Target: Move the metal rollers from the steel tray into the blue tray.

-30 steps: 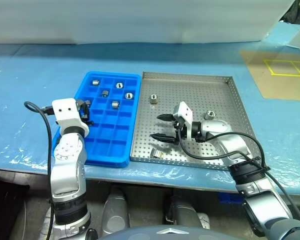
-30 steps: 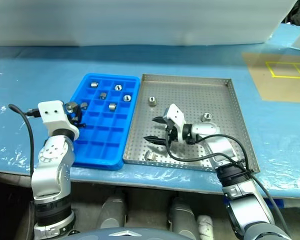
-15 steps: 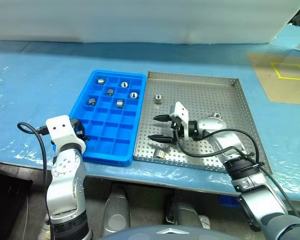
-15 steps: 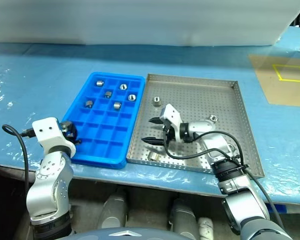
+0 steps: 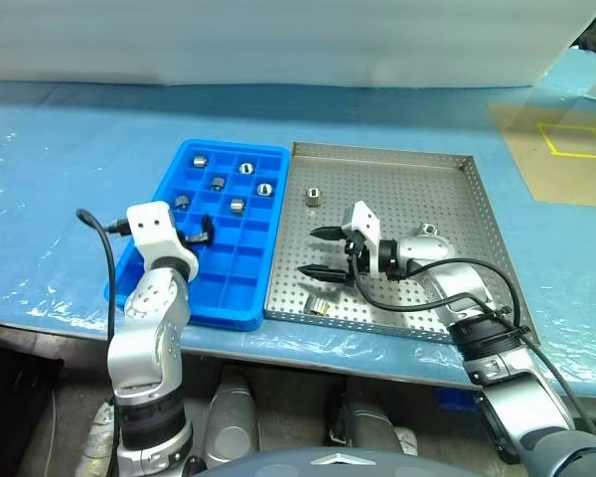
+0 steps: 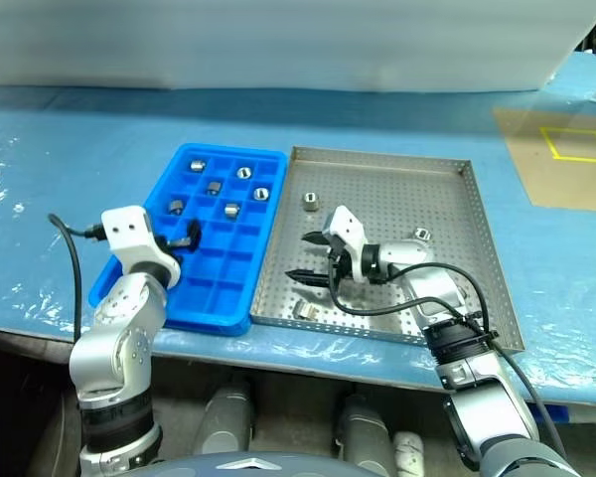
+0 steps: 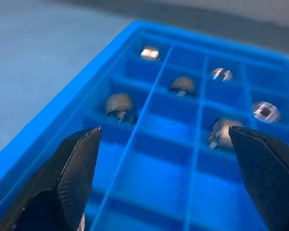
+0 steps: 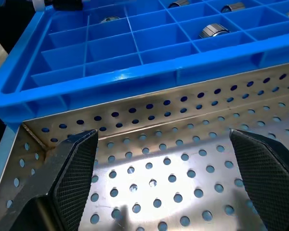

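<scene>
Where wrists look: rollers [image 7: 119, 104] close-up

Both head views look forward and down over the bench [image 5: 70, 149], sharing both trays. The left wrist view sits close over the blue tray [image 7: 135, 159]; the right wrist view, seemingly very low, faces the steel tray [image 8: 183, 183].

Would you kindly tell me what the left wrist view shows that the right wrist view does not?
Left wrist view: the open left gripper over the blue tray, six rollers each in its own compartment, and the blue table beside the tray. Right wrist view: the open right gripper over the steel tray's perforated floor, near its corner. Both: the blue tray with rollers lying in its compartments.
</scene>
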You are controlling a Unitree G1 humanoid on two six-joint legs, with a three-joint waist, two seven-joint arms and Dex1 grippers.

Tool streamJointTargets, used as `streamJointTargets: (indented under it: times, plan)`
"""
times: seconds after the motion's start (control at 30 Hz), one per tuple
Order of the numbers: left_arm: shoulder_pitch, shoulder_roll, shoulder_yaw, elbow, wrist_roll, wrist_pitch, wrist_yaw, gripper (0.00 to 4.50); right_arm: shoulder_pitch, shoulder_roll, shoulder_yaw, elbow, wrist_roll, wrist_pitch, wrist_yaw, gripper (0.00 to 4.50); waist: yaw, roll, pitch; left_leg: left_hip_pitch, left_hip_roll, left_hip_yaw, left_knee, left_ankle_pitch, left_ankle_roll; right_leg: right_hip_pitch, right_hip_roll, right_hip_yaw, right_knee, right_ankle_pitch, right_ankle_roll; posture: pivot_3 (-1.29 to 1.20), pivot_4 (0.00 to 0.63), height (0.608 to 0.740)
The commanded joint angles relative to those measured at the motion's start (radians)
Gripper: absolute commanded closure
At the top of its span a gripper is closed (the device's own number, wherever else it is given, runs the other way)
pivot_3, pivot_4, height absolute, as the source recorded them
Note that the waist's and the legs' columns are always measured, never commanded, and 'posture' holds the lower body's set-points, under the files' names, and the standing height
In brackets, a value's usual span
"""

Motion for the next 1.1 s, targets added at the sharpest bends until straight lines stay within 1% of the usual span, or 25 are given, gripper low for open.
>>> streamJointTargets:
  times: [0.03, 0.13, 0.27, 0.4, 0.53, 0.77, 0.83, 1.0, 1.1]
  plan:
    - [-0.074, 0.053, -0.040, 0.042, -0.040, -0.050, -0.082, 0.03, 0.015, -0.011, -0.047, -0.079, 0.038, 0.022, -0.022, 0.00, -0.003, 0.000, 0.000, 0.000, 0.000, 0.000, 0.000, 0.000, 0.000, 0.000, 0.000, 0.000, 0.000, 0.000, 0.000, 0.13, 0.150, 0.740]
    - [-0.131, 0.096, -0.076, 0.118, -0.063, -0.089, -0.158, 0.03, 0.036, -0.014, -0.064, -0.117, 0.044, 0.046, -0.045, 0.00, -0.007, 0.000, 0.000, 0.001, -0.001, 0.001, 0.000, 0.000, 0.000, 0.000, 0.000, 0.001, 0.001, 0.000, 0.000, 0.08, 0.150, 0.740]
    - [-0.222, 0.161, -0.133, 0.267, -0.070, -0.153, -0.267, 0.03, 0.085, -0.030, -0.082, -0.191, 0.054, 0.081, -0.078, 0.00, -0.020, 0.000, 0.000, 0.001, 0.000, 0.001, 0.000, 0.001, -0.001, 0.000, 0.000, 0.001, 0.002, 0.000, 0.000, 0.01, 0.150, 0.740]
    - [-0.323, 0.206, -0.164, 0.447, -0.059, -0.229, -0.346, 0.03, 0.128, -0.046, -0.109, -0.249, 0.063, 0.111, -0.122, 0.00, -0.035, 0.000, 0.000, 0.002, -0.001, 0.001, 0.001, 0.003, -0.005, 0.000, 0.000, 0.002, 0.003, 0.000, 0.000, -0.04, 0.150, 0.740]
    - [-0.443, 0.230, -0.215, 0.667, -0.037, -0.315, -0.437, 0.03, 0.177, -0.058, -0.129, -0.310, 0.066, 0.134, -0.164, 0.00, -0.056, 0.000, 0.000, 0.004, -0.001, 0.001, 0.000, 0.003, -0.006, 0.001, 0.000, 0.002, 0.004, 0.000, 0.000, -0.11, 0.150, 0.740]
    - [-0.677, 0.212, -0.280, 1.173, 0.029, -0.512, -0.559, 0.03, 0.276, -0.072, -0.169, -0.427, 0.080, 0.182, -0.240, 0.00, -0.084, 0.000, 0.000, 0.005, -0.002, 0.002, 0.000, 0.004, -0.006, 0.002, 0.000, 0.004, 0.003, 0.001, 0.001, -0.22, 0.150, 0.740]
    - [-0.731, 0.201, -0.287, 1.288, 0.043, -0.553, -0.583, 0.03, 0.297, -0.077, -0.176, -0.452, 0.082, 0.192, -0.257, 0.00, -0.088, 0.000, 0.000, 0.005, -0.002, 0.002, 0.000, 0.004, -0.006, 0.002, 0.000, 0.004, 0.003, 0.001, 0.001, -0.24, 0.150, 0.740]
    - [-0.846, 0.176, -0.292, 1.514, 0.080, -0.639, -0.602, 0.03, 0.363, -0.087, -0.207, -0.532, 0.100, 0.228, -0.305, 0.00, -0.106, 0.000, 0.000, 0.007, -0.002, 0.002, 0.000, 0.003, -0.006, 0.004, 0.000, 0.004, 0.002, 0.001, 0.001, -0.31, 0.150, 0.740]
    - [-0.896, 0.168, -0.294, 1.605, 0.106, -0.665, -0.595, 0.03, 0.398, -0.088, -0.221, -0.573, 0.108, 0.246, -0.331, 0.00, -0.114, 0.000, 0.000, 0.007, -0.003, 0.002, 0.001, 0.003, -0.005, 0.005, 0.000, 0.005, 0.002, 0.001, 0.002, -0.36, 0.150, 0.740]
